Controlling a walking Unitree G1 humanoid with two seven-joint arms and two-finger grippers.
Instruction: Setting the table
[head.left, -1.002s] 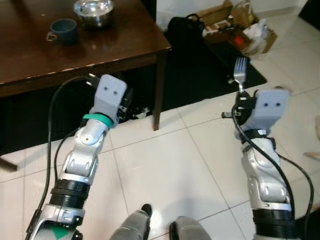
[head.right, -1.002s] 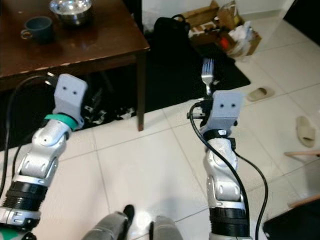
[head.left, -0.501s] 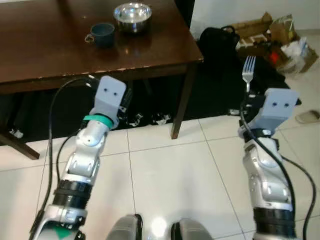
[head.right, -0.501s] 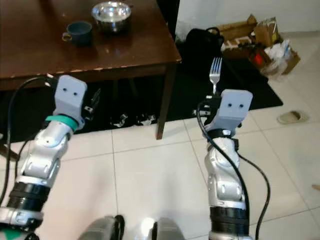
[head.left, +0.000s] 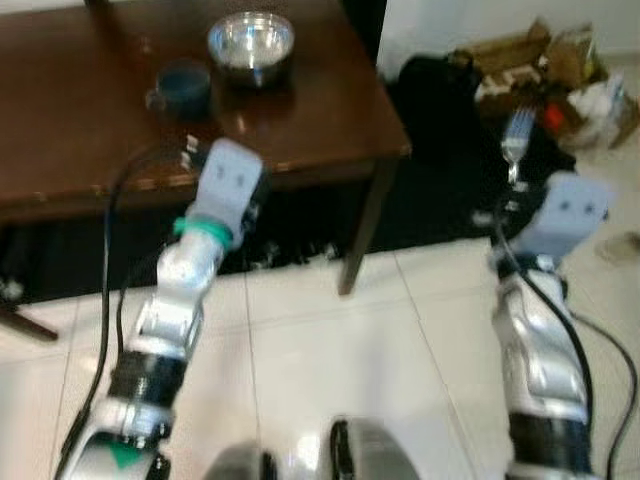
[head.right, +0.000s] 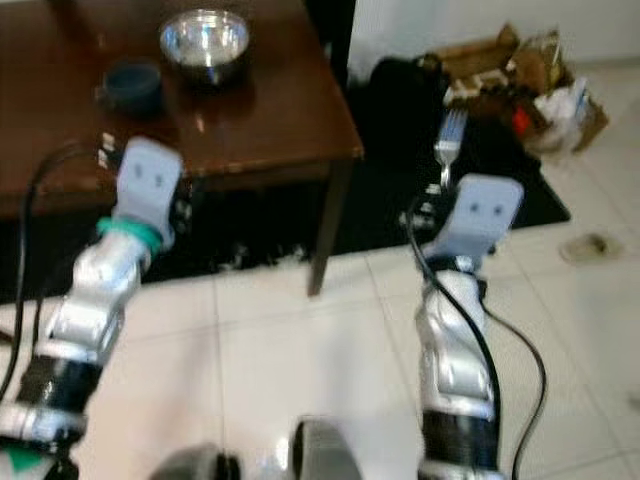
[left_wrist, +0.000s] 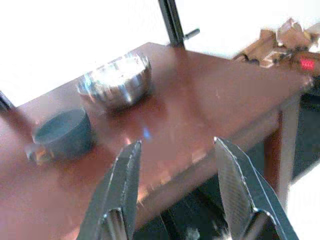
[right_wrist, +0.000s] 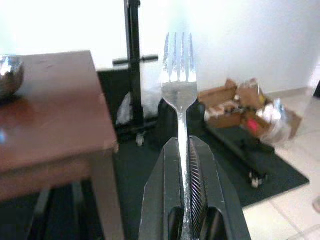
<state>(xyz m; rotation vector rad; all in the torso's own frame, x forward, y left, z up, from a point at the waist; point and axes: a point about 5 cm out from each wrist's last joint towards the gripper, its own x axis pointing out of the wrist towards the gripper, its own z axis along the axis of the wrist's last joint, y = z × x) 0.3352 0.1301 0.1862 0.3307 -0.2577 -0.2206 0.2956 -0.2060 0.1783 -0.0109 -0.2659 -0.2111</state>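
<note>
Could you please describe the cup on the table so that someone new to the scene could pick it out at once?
Look at the dark brown wooden table ahead of the robot. Near its middle stand two vessels side by side: a shiny round steel bowl and, to its left, the small dark blue cup. The cup is matte, smaller, and has a side handle.

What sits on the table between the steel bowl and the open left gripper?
Only the dark blue mug, beside the steel bowl; otherwise bare brown table before the left gripper, per left wrist view.

Brown surface (head.right: 250, 120): its front edge and right corner lie bare. A steel bowl (head.right: 205, 42) and blue cup (head.right: 133, 85) stand near the middle, side by side. Boxes and bags (head.right: 520, 80) crowd the floor right of it.
</note>
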